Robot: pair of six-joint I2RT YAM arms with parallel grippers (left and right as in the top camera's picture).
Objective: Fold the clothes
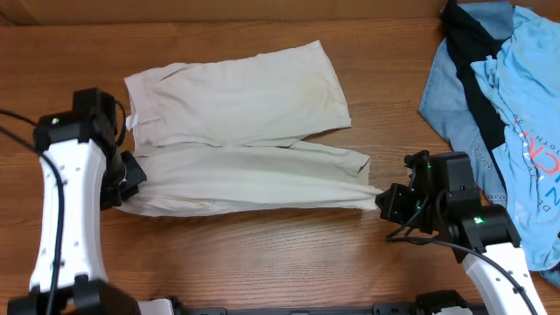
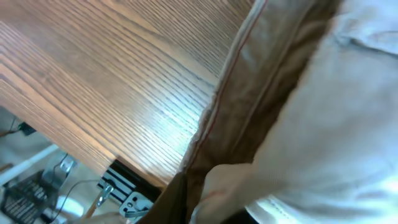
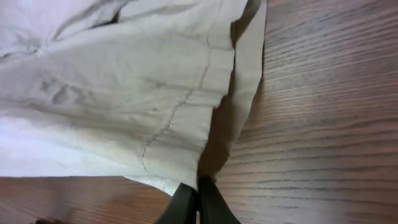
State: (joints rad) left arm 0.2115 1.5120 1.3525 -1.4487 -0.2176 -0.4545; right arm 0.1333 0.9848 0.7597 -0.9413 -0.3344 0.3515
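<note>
The clothes [image 1: 236, 105], a pair of beige shorts, lie flat across the middle of the table with the waistband to the left. The near leg [image 1: 254, 179] runs stretched between both grippers. My right gripper [image 1: 383, 199] is shut on the hem corner of that leg; in the right wrist view its black fingertips [image 3: 186, 202] pinch the cloth edge [image 3: 205, 149] well above the wood. My left gripper [image 1: 129, 182] sits at the waistband end. Beige cloth [image 2: 336, 112] crowds the left wrist view, bunched close to the camera, and hides the jaws.
A heap of blue and dark garments [image 1: 507, 114] lies at the table's right end, close behind my right arm. The wooden table [image 1: 262, 262] shows bare in front of the shorts. In the left wrist view its front edge [image 2: 106, 165] lies close by.
</note>
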